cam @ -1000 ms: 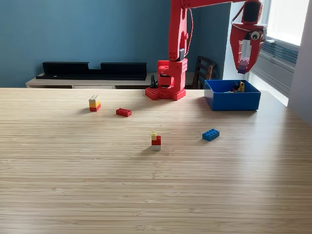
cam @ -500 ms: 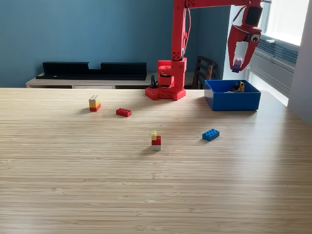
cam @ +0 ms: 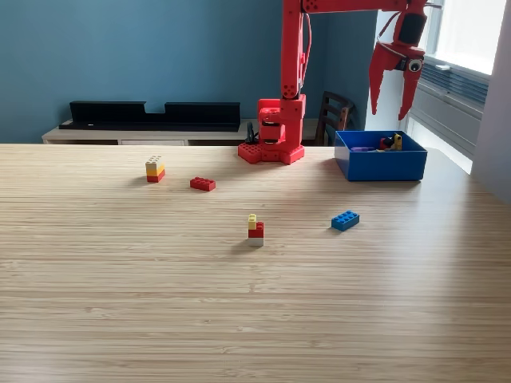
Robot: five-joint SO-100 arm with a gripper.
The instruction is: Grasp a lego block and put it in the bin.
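The gripper [cam: 391, 102] w/ the purple block a sec ago is now partly open & empty at 12 o'clock over the bin [cam: 380, 163], block now lying inside, so one's done.

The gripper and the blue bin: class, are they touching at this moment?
Apart. The exterior view shows the open gripper hanging above the bin, with wall and window visible between its fingertips and the bin's rim.

Looks like a home living room: teal-painted wall [cam: 120, 48], low sideboard [cam: 144, 134] with a long black unit on top, wooden chair [cam: 334, 112] behind a bamboo-topped bench [cam: 239, 303], bright window [cam: 471, 32] at the exterior view's right
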